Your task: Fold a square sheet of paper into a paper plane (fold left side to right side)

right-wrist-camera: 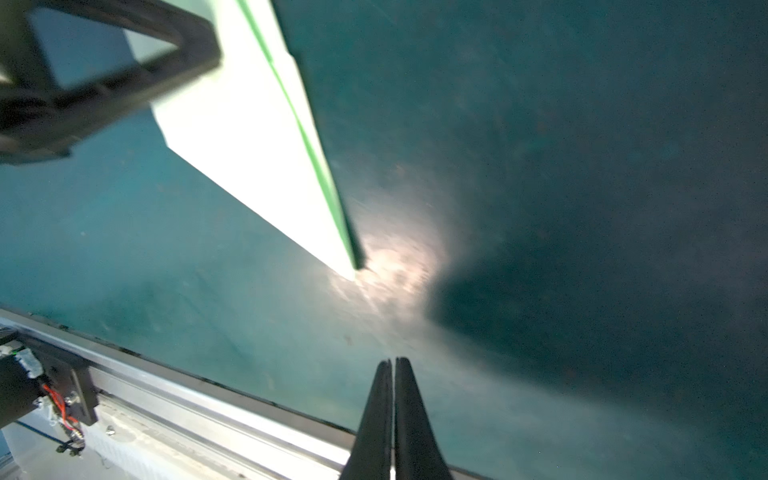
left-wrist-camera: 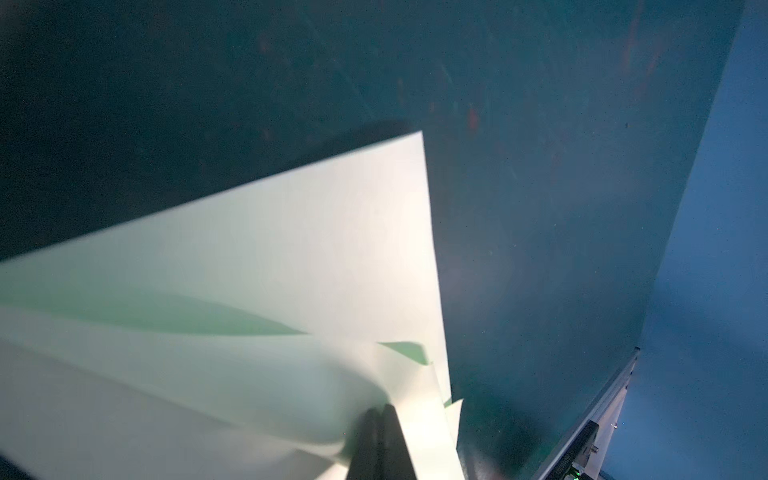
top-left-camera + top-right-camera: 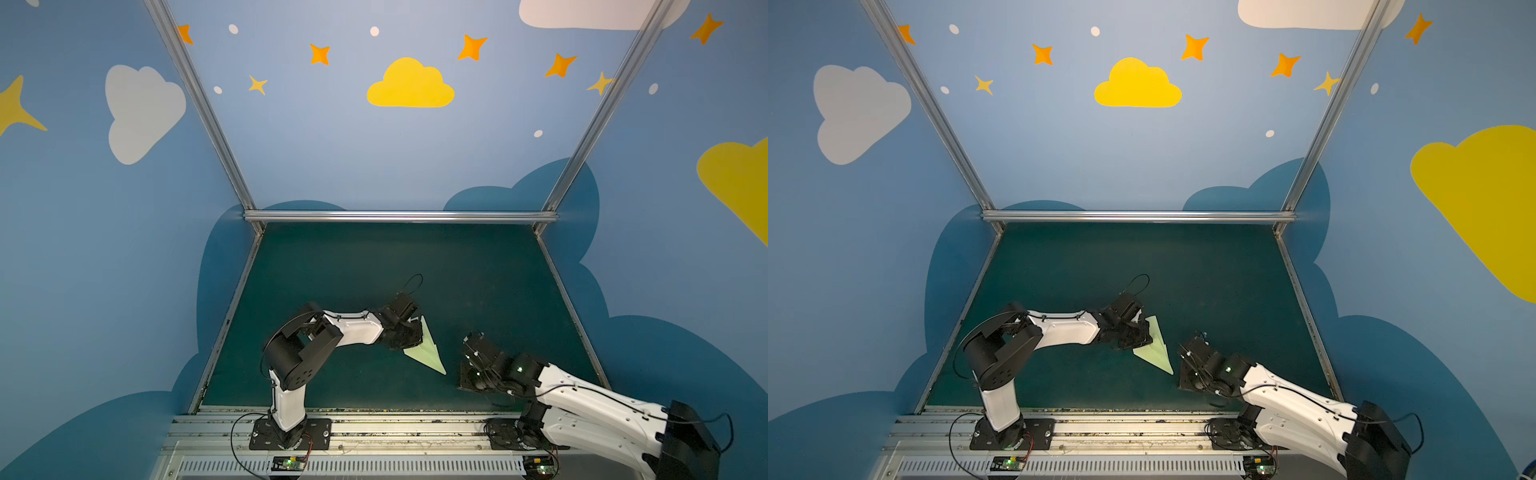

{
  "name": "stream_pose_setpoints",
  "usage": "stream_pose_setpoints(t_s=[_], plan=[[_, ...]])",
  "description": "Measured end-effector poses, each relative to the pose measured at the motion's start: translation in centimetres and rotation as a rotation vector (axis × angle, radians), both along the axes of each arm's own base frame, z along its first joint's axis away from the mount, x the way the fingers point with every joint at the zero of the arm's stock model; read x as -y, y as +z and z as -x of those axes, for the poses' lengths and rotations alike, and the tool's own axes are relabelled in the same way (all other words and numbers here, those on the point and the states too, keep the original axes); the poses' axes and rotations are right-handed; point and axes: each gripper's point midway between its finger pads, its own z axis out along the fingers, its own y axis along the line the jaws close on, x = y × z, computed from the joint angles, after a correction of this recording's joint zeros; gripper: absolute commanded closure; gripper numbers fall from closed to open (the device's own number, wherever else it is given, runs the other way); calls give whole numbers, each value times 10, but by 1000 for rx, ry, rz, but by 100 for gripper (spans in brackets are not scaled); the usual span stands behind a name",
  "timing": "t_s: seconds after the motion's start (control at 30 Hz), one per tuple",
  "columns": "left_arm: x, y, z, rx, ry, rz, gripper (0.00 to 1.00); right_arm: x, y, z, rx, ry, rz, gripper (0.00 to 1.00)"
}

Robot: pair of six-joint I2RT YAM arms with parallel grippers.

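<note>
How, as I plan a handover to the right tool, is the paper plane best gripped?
Probably by the slim nose half of the paper plane, coming from where the right tool sits: the nose points there, while the left tool is shut on the wide tail.

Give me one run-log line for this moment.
left fingers: shut on paper plane | right fingers: shut, empty, apart from plane | plane: folded dart, over table

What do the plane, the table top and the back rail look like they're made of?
By looks: paper plane: thin pale green paper, matte; sharp creases, layers curl in the left wrist view. table top: dark teal mat, matte, faintly scuffed; probably rubber or felt, unclear. back rail: silvery slotted extrusion, likely aluminium.
</note>
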Motion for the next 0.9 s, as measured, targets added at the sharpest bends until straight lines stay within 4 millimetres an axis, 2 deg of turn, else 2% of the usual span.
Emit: stream_pose_setpoints(t_s=[0.17, 0.3, 0.47, 0.63, 0.9], plan=[[0, 0, 0, 0, 0, 0, 96, -31, 3, -21, -17, 75, 45, 100], [0, 0, 0, 0, 0, 0, 96, -43, -3, -34, -16, 102, 71, 100], [0, 0, 0, 0, 0, 0, 96, -39, -15, -43, -30, 87, 89, 100], [0, 0, 0, 0, -1, -1, 96, -36, -32, -40, -55, 87, 91, 100], [-10, 4, 2, 8, -35, -63, 96, -37, -33, -41, -24, 68, 35, 100]])
